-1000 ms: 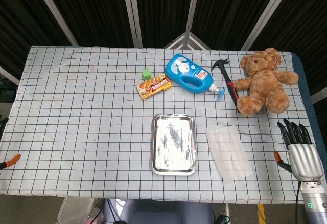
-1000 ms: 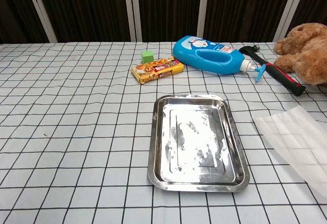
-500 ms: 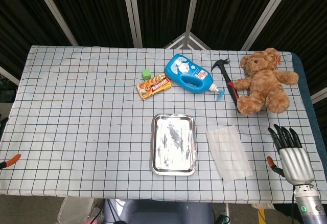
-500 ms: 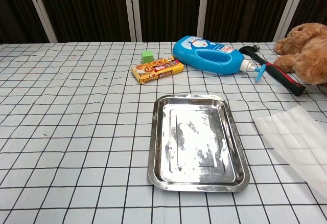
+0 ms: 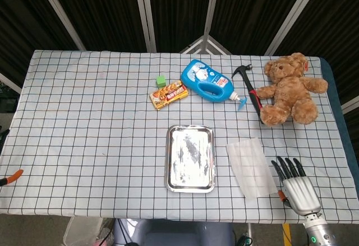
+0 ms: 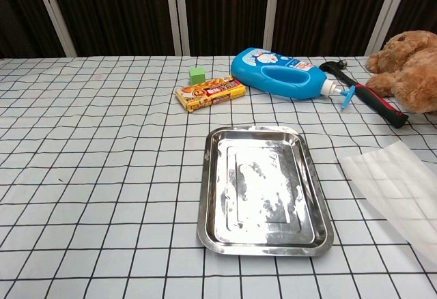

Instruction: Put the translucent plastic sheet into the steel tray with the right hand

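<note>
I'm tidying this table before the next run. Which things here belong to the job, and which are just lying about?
For the job:
plastic sheet, flat on the cloth
steel tray, nothing in it
right hand, beside the sheet, holding nothing

Lying about:
teddy bear
hammer
blue bottle
snack box
green cube
</note>
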